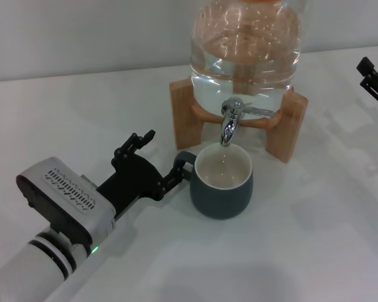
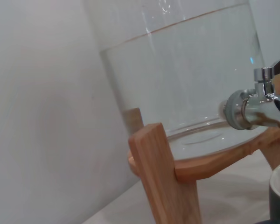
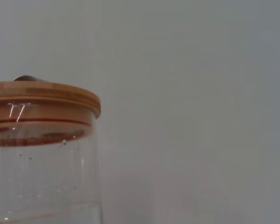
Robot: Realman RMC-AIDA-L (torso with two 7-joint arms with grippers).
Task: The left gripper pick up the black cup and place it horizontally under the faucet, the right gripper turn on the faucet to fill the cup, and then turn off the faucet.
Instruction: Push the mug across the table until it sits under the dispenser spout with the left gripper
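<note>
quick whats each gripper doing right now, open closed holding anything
Left gripper: open, one finger at the handle of the cup, holding nothing.
Right gripper: far off at the right edge; holding nothing, but whether it's open or closed cannot be told.

Soft, even light is cast over the white table (image 1: 315, 239), faint shadows are left beneath the black cup (image 1: 222, 182), bright glints are seen on the faucet (image 1: 230, 123), and the left wrist view seems slightly blurred.

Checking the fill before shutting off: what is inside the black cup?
The squat slate-black ceramic cup shows a cream-white inside with water low down, under the small chrome faucet. The near wall hides the exact level. The left pincer is at its handle.
</note>
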